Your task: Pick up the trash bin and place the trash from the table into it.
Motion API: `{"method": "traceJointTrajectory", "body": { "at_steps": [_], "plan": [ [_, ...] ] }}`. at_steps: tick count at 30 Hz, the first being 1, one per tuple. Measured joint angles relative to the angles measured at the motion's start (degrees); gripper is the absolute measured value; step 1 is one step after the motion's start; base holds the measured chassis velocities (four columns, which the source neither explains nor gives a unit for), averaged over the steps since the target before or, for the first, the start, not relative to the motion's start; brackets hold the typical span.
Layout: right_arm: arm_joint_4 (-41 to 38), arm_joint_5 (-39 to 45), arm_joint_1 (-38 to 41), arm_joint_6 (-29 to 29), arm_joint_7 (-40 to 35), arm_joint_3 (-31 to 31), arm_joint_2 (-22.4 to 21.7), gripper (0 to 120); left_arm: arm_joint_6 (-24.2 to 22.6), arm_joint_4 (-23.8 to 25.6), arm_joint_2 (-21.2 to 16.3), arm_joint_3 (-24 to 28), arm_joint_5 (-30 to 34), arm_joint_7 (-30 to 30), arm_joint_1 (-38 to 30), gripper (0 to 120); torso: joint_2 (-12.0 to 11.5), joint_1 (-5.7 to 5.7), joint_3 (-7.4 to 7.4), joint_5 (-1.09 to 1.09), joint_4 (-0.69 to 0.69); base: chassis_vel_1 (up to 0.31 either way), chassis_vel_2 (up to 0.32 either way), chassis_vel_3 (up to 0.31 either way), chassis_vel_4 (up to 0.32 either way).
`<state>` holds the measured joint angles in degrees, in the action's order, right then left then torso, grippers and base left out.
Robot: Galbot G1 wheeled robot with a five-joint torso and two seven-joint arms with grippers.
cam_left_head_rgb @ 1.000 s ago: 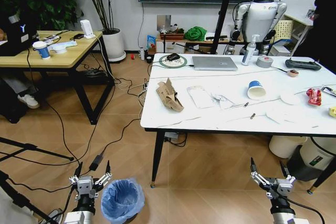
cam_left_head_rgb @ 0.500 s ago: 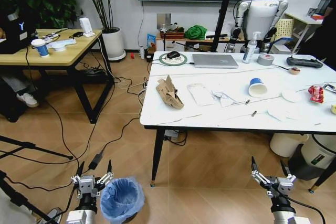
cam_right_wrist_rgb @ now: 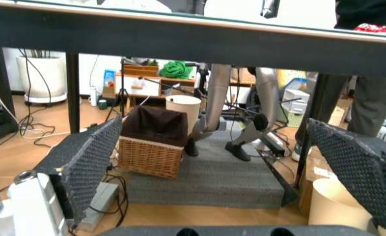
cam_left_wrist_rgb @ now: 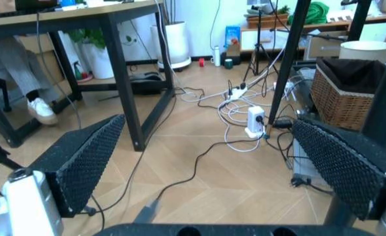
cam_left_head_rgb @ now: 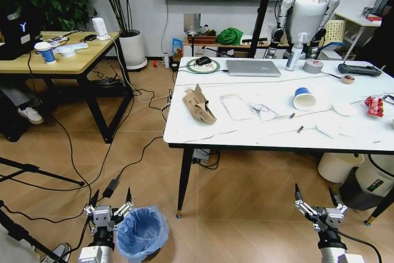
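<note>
**Trash bin sitting just beside the left gripper, litter waiting up on the table**

Trash bin (cam_left_head_rgb: 143,233), the small round one lined with a light-blue bag, is standing upright on the wood floor close to the near-left leg of the table (cam_left_head_rgb: 209,140). It is lying immediately to the inner side of the left gripper (cam_left_head_rgb: 110,204), almost touching it, while the right gripper (cam_left_head_rgb: 314,201) is hanging well apart from it on the far side of the table leg. By that layout the left arm is looking like the nearer one for the pick. The bin's opening is facing straight up, and the bag is appearing to hold nothing that can be made out.

Both grippers are hanging low near the floor with their fingers spread wide and nothing between them; the wrist views are showing the left pads (cam_left_wrist_rgb: 81,162) and the right pads (cam_right_wrist_rgb: 88,162) standing far apart over open floor.

Up on the marble-look top, the trash is lying scattered: a crumpled brown cardboard piece (cam_left_head_rgb: 199,106) near the left end, a clear plastic wrapper (cam_left_head_rgb: 234,107) beside it, a white-and-blue paper cup (cam_left_head_rgb: 303,98) tipped on its side, a white round lid (cam_left_head_rgb: 343,109) and a red snack wrapper (cam_left_head_rgb: 374,105) toward the right end. All of it is resting well above and beyond both grippers, so none has reached the bin
</note>
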<state>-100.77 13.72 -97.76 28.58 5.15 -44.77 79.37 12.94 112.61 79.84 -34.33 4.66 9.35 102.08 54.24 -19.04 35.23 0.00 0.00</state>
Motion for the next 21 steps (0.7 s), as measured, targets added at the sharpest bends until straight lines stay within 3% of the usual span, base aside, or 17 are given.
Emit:
{"method": "traceJointTrajectory", "body": {
  "at_steps": [21],
  "plan": [
    [-0.5,0.0,-0.8,0.5,0.2,-0.2,0.0,100,0.2,0.4,0.2,0.1,-0.4,0.0,1.4,100,-6.0,2.55,-3.42,0.00,0.00,0.000,0.000,0.000,0.000]
  ]
}}
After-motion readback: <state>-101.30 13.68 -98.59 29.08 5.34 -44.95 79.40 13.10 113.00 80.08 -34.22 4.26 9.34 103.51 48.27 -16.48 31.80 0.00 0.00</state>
